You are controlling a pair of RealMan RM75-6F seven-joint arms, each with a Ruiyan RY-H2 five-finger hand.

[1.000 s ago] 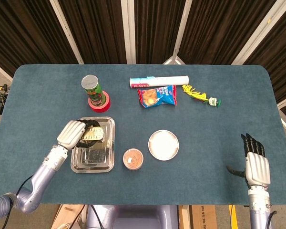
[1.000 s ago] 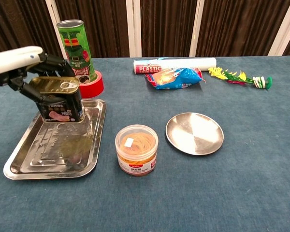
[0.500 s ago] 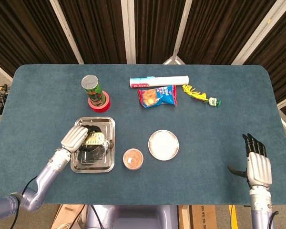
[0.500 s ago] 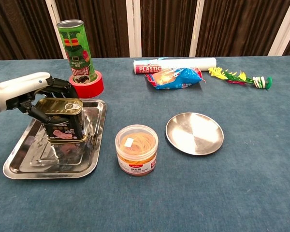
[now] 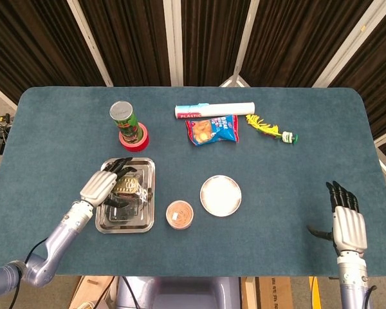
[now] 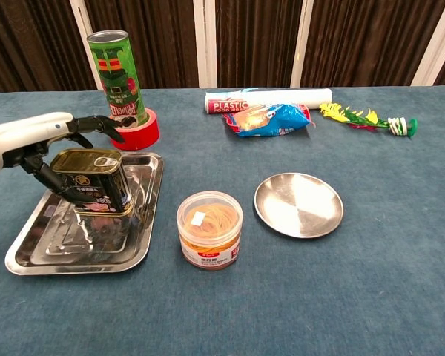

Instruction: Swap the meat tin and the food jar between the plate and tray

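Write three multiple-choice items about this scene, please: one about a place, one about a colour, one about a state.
1. Where does the meat tin stand?
A. on the plate
B. in the tray
C. on the bare table

2. What colour is the tape roll under the tall can?
A. red
B. yellow
C. white

3. What is the state of the plate?
A. it holds the jar
B. it holds the tin
C. it is empty

Answers: 1 B, the tin stands upright on the tray floor beside the left hand. 2 A, the roll shows red below the green can. 3 C, the bare metal shows, and the jar stands on the table between tray and plate.
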